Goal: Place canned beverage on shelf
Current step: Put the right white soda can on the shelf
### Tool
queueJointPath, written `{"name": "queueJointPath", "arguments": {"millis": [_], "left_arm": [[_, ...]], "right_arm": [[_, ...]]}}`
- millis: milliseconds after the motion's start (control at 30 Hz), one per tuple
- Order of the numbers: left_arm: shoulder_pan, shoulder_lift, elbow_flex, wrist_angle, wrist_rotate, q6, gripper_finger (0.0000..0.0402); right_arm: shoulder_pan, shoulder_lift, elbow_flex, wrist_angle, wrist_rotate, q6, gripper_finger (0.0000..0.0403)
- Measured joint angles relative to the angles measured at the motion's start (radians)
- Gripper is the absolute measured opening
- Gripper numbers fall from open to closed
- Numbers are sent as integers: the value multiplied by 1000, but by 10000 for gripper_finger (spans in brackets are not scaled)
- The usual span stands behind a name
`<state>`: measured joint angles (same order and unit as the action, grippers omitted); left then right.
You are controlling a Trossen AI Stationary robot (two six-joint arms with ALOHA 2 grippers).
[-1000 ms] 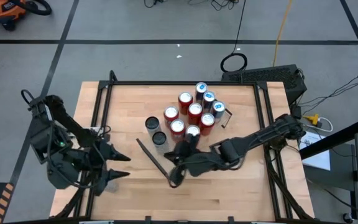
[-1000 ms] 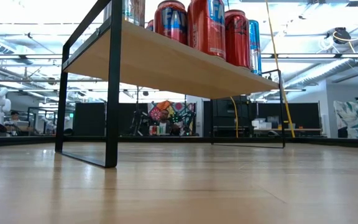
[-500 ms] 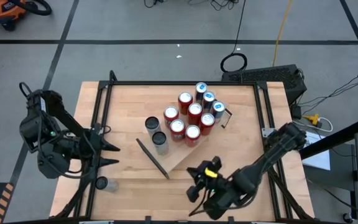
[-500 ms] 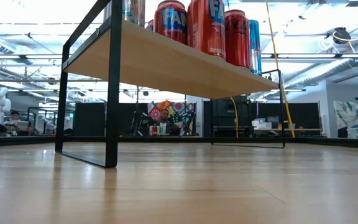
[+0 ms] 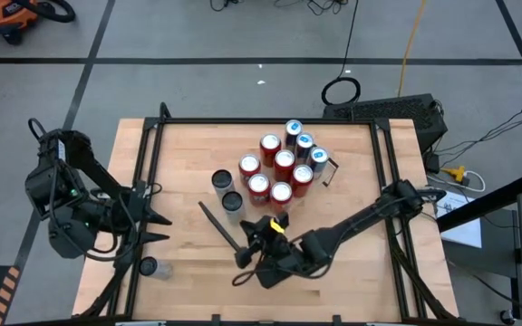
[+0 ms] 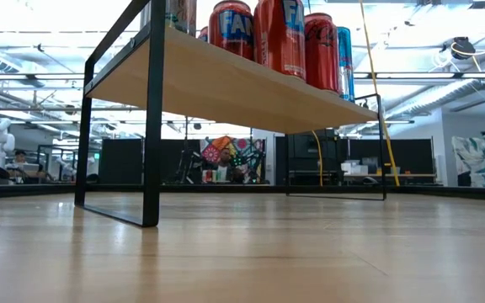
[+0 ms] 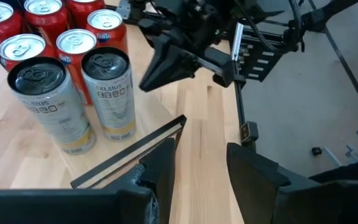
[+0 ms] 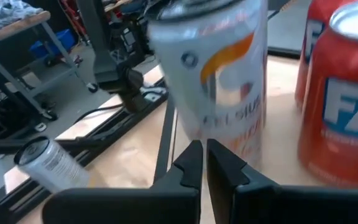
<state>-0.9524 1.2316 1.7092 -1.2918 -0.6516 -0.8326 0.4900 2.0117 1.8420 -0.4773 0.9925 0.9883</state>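
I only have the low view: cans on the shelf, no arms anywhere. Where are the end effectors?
Observer: The right end effector is shut and empty, close beside the silver cans at one end of the shelf.
Reviewer: And the left one?
Observer: The left end effector is open and empty, off the shelf at the table's left edge.
Reviewer: Any cans not shelved?
Observer: One loose can stands on the table near the left arm, untouched.
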Motion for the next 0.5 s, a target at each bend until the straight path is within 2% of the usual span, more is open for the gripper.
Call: {"name": "queueJointPath", "arguments": {"millis": [500], "left_arm": [[1, 0, 0, -12, -7, 1, 143]], "right_arm": [[-55, -1, 0, 14, -1, -36, 0]]}}
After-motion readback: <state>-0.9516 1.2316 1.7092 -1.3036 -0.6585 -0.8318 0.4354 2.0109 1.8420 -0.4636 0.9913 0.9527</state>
